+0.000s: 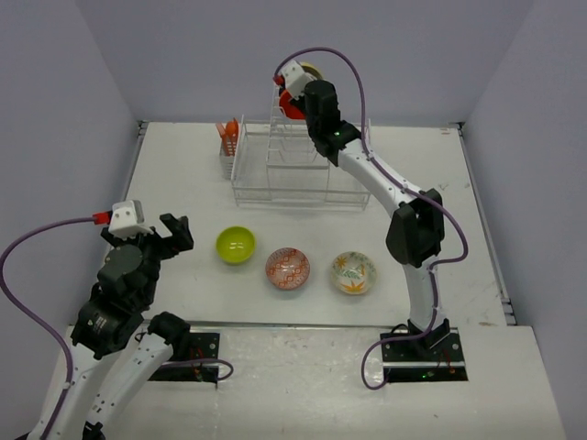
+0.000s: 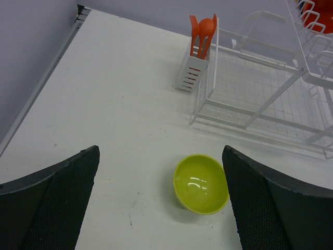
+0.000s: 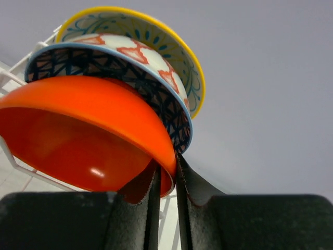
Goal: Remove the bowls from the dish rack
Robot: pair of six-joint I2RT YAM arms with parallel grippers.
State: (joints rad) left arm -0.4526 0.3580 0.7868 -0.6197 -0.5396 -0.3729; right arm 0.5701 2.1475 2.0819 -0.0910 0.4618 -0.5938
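Note:
My right gripper [image 3: 166, 174] is shut on the rim of the plain orange bowl [image 3: 83, 130] at the top of the white wire dish rack [image 1: 293, 170]. The blue patterned bowl [image 3: 156, 88] and a yellow-rimmed bowl [image 3: 151, 36] lean right behind it. In the top view the orange bowl [image 1: 289, 108] shows beside the right gripper [image 1: 292, 96]. The lime green bowl [image 1: 236, 245], red-white bowl [image 1: 287, 267] and orange-leaf bowl [image 1: 354, 272] stand in a row on the table. My left gripper [image 2: 161, 208] is open and empty above the table, with the lime bowl [image 2: 201, 183] beside its right finger.
Orange utensils [image 2: 202, 34] stand in the rack's side cup [image 2: 190, 73] at its left end. The rack's lower part [image 2: 260, 94] holds no bowls. Grey walls enclose the table on the left, back and right.

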